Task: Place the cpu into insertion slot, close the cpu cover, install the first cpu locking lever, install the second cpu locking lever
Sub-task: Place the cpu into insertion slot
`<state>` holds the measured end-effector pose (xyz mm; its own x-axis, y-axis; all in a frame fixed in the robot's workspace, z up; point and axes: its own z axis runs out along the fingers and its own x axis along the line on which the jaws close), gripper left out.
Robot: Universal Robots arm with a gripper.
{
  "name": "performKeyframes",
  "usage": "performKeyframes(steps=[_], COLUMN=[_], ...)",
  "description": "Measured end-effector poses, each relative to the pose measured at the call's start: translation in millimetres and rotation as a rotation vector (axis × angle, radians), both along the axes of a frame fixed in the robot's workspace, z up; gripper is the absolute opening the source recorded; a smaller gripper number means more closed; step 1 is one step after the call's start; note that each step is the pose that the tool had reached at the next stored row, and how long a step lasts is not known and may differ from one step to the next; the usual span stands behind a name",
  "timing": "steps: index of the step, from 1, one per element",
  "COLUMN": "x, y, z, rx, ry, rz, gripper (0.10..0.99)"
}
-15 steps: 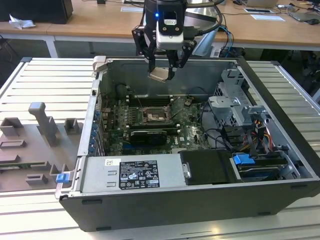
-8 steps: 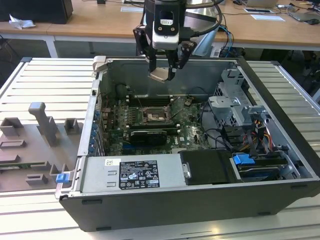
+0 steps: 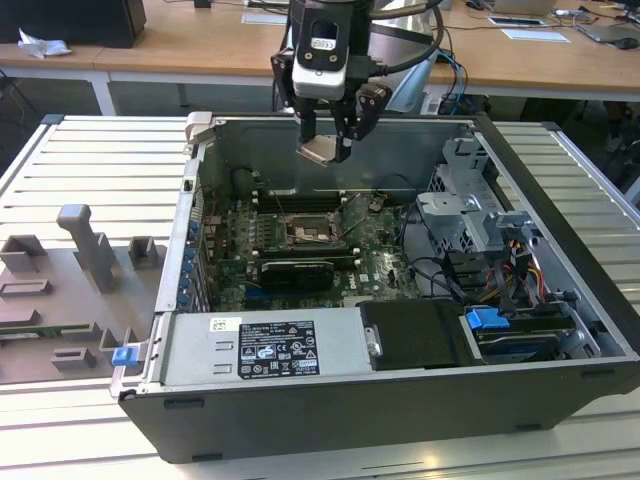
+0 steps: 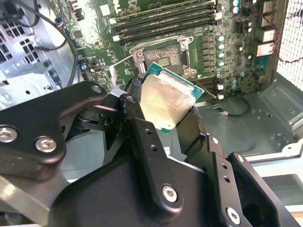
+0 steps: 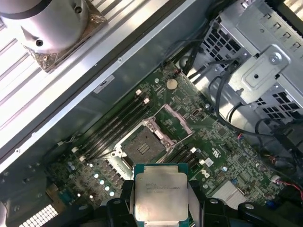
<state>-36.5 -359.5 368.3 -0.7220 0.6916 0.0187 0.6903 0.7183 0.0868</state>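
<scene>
My gripper (image 3: 327,150) hangs above the open computer case, shut on the cpu (image 3: 320,151), a small flat square chip with a pale metal face. Both wrist views show the cpu (image 4: 166,100) (image 5: 161,195) pinched between black fingers (image 4: 142,137). Well below it, on the green motherboard (image 3: 375,255), lies the insertion slot (image 3: 305,235) (image 4: 164,59) (image 5: 142,147), a square socket with a dark centre. The cpu cover (image 5: 171,124), a silvery frame, stands flipped open beside the socket. The locking levers are thin but can be made out in the wrist views.
Black memory slots (image 4: 165,19) run beside the socket. A long black card (image 3: 295,270) sits in front of it. A drive cage (image 3: 480,220) with cables fills the case at the exterior view's right, and the power supply (image 3: 260,345) lies along the front. Grey fixtures (image 3: 85,255) stand outside the case at the exterior view's left.
</scene>
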Motion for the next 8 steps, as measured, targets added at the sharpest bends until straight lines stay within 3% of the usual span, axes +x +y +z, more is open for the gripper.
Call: performKeyframes(steps=[8], x=[0.0], y=[0.0], z=[-0.1], rx=[0.0], ry=[0.0], rz=[-0.085], gripper=[0.537])
